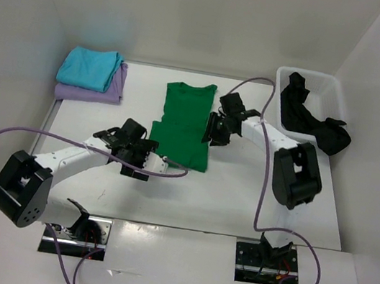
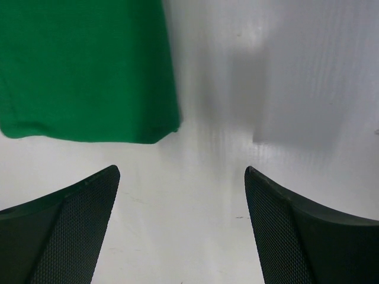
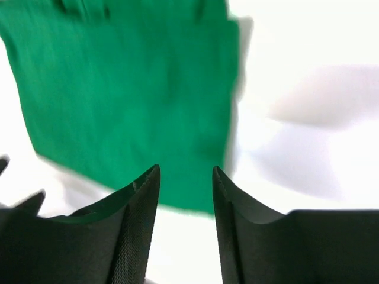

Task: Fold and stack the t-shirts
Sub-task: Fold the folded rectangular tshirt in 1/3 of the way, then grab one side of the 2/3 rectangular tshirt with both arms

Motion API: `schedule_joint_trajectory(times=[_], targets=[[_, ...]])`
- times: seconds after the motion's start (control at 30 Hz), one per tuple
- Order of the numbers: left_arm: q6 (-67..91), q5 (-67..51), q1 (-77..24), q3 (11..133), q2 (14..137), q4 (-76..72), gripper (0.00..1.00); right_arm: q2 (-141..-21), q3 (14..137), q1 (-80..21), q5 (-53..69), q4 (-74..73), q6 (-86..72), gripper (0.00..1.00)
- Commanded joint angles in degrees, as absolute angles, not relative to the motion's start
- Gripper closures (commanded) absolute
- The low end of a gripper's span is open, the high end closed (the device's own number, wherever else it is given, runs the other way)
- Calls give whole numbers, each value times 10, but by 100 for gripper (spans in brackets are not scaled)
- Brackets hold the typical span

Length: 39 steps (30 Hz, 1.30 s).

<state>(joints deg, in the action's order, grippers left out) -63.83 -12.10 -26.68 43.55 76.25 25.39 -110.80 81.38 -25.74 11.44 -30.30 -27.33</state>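
Note:
A green t-shirt (image 1: 183, 125) lies flat in the middle of the table, its sides folded in. My left gripper (image 1: 152, 161) is open beside its near left corner, with only bare table between the fingers; the shirt's corner (image 2: 89, 71) lies just ahead. My right gripper (image 1: 210, 132) is open at the shirt's right edge, holding nothing, and the green cloth (image 3: 130, 89) shows beyond its tips. A folded turquoise t-shirt (image 1: 89, 67) rests on a folded lavender one (image 1: 92, 91) at the far left. A black t-shirt (image 1: 310, 120) hangs out of the bin.
The white plastic bin (image 1: 332, 89) stands at the far right, against the enclosure wall. White walls close in the table on three sides. Purple cables loop from both arms near the table's front.

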Motion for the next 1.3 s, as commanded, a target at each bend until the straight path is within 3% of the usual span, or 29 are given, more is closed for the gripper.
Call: schedule_joint_trajectory(times=[0.0,0.17,0.37,0.57,0.73,0.77,0.8,0.87,0.93,1.27], targets=[[-637,-140,-274,416,765,246,8,-1021,738,-259,117,-283,-303,53],[-651,-127,-279,404,796,210,8,-971,630,-272,136,-259,-338,48],[-645,-115,-279,404,817,164,8,-986,597,-295,136,-233,-357,38],[-657,-120,-279,404,833,146,24,-1020,592,-295,136,-206,-362,38],[-673,-149,-285,416,845,156,38,-1027,597,-301,149,-200,-362,70],[-673,-155,-285,416,850,156,51,-1027,591,-301,149,-200,-362,74],[-673,-161,-285,416,850,156,59,-1027,591,-301,149,-200,-362,83],[-673,-161,-285,416,850,156,72,-1020,591,-301,143,-211,-362,89],[-673,-161,-285,416,850,156,99,-1013,591,-294,132,-226,-357,96],[-708,-142,-285,416,838,209,100,-964,578,-267,98,-319,-312,100]])
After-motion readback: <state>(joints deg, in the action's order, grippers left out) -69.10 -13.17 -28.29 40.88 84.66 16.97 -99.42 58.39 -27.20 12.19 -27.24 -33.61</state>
